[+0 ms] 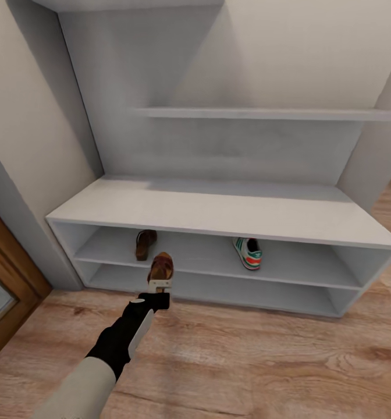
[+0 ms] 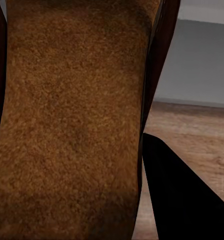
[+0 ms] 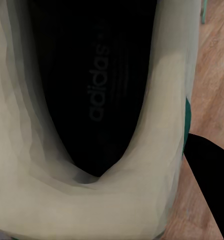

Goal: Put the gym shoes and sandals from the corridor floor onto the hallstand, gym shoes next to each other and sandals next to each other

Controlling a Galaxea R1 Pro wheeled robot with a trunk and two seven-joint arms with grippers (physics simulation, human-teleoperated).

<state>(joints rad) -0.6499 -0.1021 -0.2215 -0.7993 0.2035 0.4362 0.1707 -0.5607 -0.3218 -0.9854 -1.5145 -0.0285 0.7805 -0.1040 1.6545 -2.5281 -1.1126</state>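
Head view: the left gripper [image 1: 159, 286] is clamped on 1 sandal [image 1: 160, 266], held just before the hallstand [image 1: 219, 212], whose upper shelf already carries a sandal [image 1: 144, 243] and a gym shoe [image 1: 247, 252]. Next, I'd judge, slide it in beside its mate. Right wrist view: a second gym shoe [image 3: 117, 200] sits close up; that grip I cannot tell.

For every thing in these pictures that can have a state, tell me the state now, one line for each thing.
Left gripper: shut on the held sandal.
Held sandal: in the air, in front of the hallstand's shelves, not yet placed.
Other sandal: resting on the upper open shelf, left part.
Gym shoe on shelf: resting on the same shelf, right part.
Second gym shoe: right at the right wrist camera, over floor; grip unclear.
Hallstand: top bare.
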